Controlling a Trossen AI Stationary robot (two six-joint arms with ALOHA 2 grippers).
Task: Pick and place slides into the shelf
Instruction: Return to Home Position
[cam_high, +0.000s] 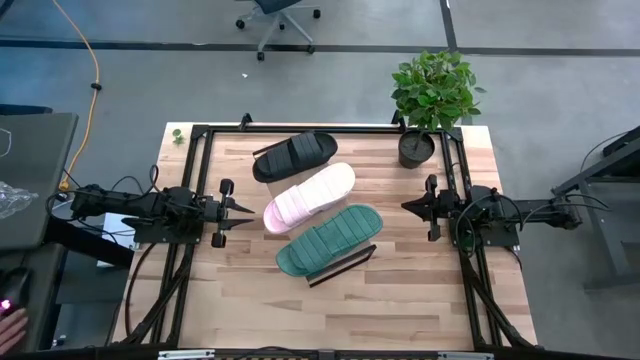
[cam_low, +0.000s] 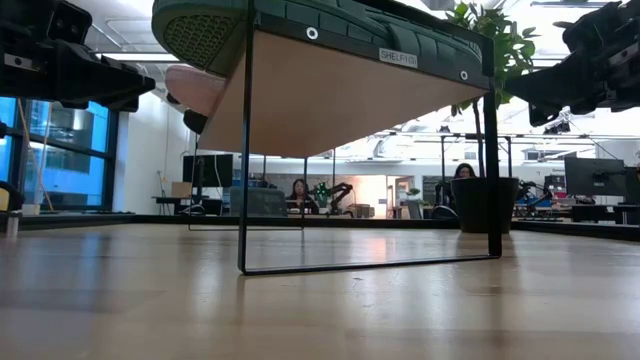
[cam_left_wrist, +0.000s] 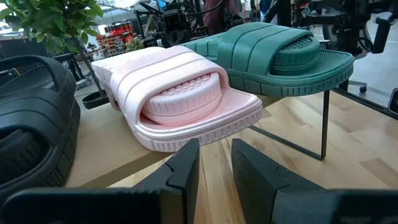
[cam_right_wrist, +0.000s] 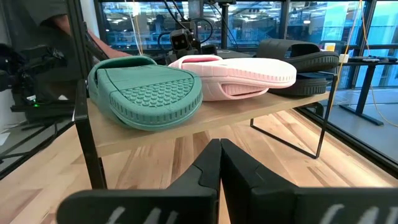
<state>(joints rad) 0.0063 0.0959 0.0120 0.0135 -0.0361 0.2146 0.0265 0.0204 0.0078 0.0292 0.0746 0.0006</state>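
All three slides lie side by side on the shelf (cam_right_wrist: 186, 127), soles down on its light-wood board. The black one (cam_high: 295, 155) is farthest, the pale pink one (cam_high: 310, 197) sits in the middle, and the ribbed dark green one (cam_high: 330, 240) is nearest. The slides cover most of the board in the high view, where only strips of it and the dark end frames show. My left gripper (cam_high: 250, 208) hovers left of the shelf, open by a narrow gap (cam_left_wrist: 214, 165), pointing at the pink slide (cam_left_wrist: 186, 102). My right gripper (cam_high: 405, 205) is right of the shelf, shut (cam_right_wrist: 219, 149), facing the green slide (cam_right_wrist: 146, 90).
A potted plant (cam_high: 417, 148) stands at the table's far right, just beyond the shelf. Black frame bars (cam_high: 195, 150) run along the table's left and right sides. Bare butcher-block tabletop (cam_high: 400, 300) lies near the front edge. People sit in the room behind (cam_low: 298, 192).
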